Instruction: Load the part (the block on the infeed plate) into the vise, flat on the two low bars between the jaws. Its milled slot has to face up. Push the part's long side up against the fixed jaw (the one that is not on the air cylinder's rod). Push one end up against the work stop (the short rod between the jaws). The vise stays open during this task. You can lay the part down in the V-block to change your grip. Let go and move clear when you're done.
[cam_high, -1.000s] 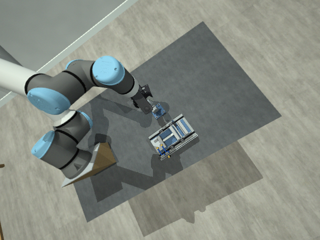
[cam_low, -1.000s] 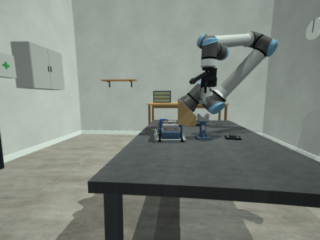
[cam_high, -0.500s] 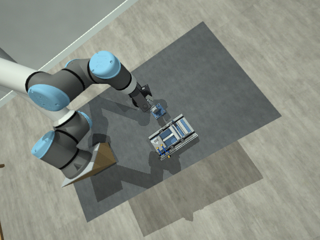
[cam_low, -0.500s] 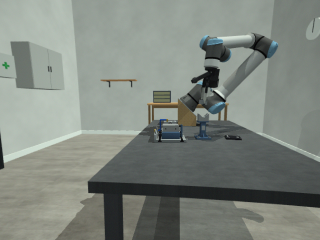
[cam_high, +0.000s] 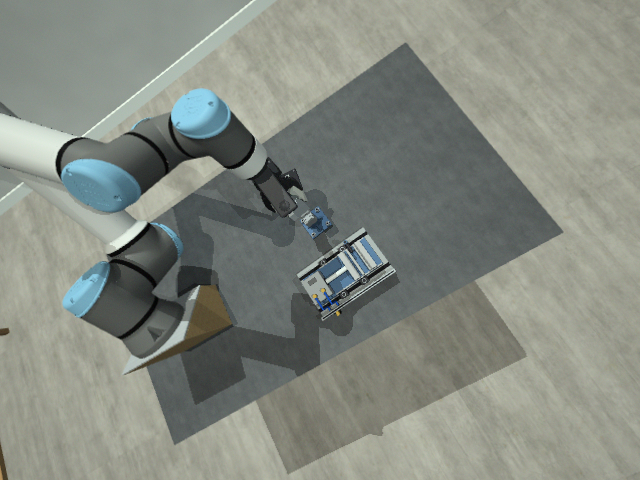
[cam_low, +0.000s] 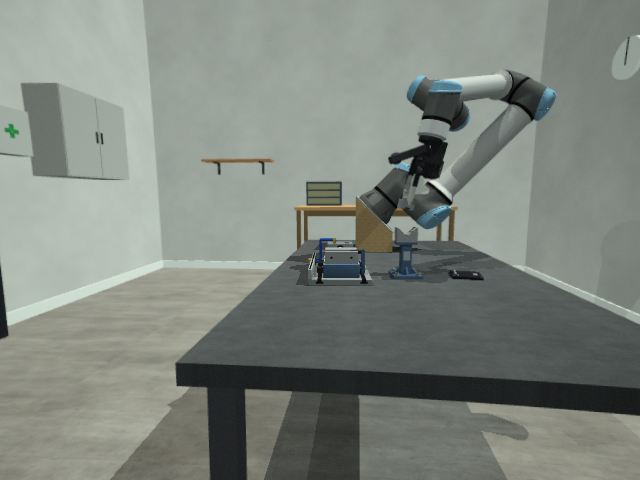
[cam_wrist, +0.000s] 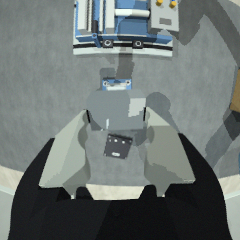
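Observation:
My gripper (cam_high: 296, 205) (cam_low: 407, 200) (cam_wrist: 116, 108) is shut on the grey part (cam_wrist: 116, 107), tilted and held in the air above and beside the V-block. Which way the slot faces is unclear. The V-block (cam_high: 309, 218) (cam_low: 406, 235) stands on a blue post, its top hidden behind the part in the wrist view. The vise (cam_low: 341, 269) is open and holds no part. Its moving jaw (cam_high: 350, 262) (cam_wrist: 107, 17) is on the cylinder rod (cam_high: 336, 272) (cam_wrist: 131, 12); its fixed jaw (cam_high: 368, 252) (cam_wrist: 85, 17) is opposite. The work stop is too small to tell surely.
The dark infeed plate (cam_high: 293, 173) (cam_low: 466, 275) (cam_wrist: 117, 145) lies beyond the V-block from the vise, with no part on it. Blue hoses (cam_high: 319, 302) (cam_low: 326, 239) rise at the vise's cylinder end. The arm's wooden base (cam_high: 209, 315) (cam_low: 373, 232) stands behind.

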